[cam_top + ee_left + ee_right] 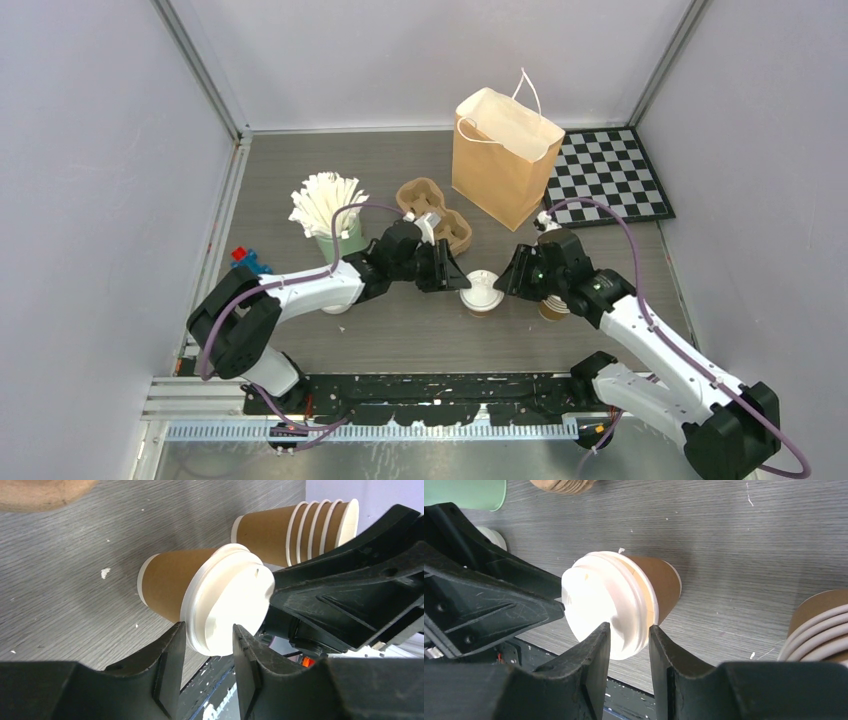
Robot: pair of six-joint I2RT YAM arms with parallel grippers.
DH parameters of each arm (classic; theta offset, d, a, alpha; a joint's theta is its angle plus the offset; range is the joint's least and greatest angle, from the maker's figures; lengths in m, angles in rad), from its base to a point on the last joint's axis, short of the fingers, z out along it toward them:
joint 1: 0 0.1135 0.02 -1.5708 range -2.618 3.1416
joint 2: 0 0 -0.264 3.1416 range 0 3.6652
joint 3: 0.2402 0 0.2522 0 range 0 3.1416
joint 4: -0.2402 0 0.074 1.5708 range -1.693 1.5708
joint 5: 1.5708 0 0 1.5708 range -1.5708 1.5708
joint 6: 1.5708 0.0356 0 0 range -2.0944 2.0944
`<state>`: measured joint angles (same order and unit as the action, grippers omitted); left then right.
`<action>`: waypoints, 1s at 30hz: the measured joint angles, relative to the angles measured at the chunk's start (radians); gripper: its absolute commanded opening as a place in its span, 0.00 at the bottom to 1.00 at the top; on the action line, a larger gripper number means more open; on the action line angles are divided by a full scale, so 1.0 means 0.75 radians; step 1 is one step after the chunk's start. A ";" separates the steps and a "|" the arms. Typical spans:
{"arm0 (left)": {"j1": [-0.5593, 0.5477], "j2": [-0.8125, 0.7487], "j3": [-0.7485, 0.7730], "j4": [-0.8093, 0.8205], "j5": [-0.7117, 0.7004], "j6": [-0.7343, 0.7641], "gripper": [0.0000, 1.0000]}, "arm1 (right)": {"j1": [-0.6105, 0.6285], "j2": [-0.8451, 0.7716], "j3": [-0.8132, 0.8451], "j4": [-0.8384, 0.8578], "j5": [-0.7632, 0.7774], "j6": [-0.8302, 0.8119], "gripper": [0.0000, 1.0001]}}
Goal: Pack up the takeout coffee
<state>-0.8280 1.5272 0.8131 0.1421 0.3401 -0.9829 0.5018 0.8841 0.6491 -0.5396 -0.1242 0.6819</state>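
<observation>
Left jaws and right jaws are pinching opposite edges of the lid [227,600] on the takeout coffee [482,300] (upright on the desk [330,180]), so they are probably needing even, gentle pressure.

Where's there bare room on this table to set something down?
Bare table lies in the far left corner behind the green cup, and along the near edge before the lidded cup. The middle is crowded: left arm, right arm, cup carrier, paper bag, cup stack.

brown cup [170,577], white lid [230,600], black-and-white checkered mat [610,180]
</observation>
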 measured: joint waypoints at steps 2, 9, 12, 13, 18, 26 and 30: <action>-0.004 0.000 0.008 -0.001 0.000 0.000 0.40 | 0.000 0.015 0.005 -0.001 0.006 -0.007 0.43; -0.008 0.000 0.023 -0.006 -0.001 0.001 0.40 | 0.000 0.035 0.007 -0.004 0.014 -0.036 0.48; -0.009 0.001 0.023 -0.007 -0.002 0.001 0.39 | 0.000 0.058 0.015 -0.003 0.016 -0.045 0.49; -0.010 0.001 0.023 -0.007 -0.003 0.001 0.40 | 0.000 0.067 0.018 -0.002 0.017 -0.049 0.49; -0.010 0.012 0.027 -0.008 -0.010 0.001 0.39 | 0.000 0.114 0.030 0.002 0.027 -0.076 0.48; -0.010 0.034 0.057 -0.052 -0.037 0.031 0.39 | 0.000 0.179 0.052 0.038 0.033 -0.115 0.39; -0.010 0.035 0.071 -0.070 -0.052 0.041 0.39 | 0.000 0.183 0.052 0.060 0.024 -0.120 0.34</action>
<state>-0.8356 1.5536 0.8661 0.0898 0.3008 -0.9520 0.5018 1.0214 0.6884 -0.4950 -0.1062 0.5922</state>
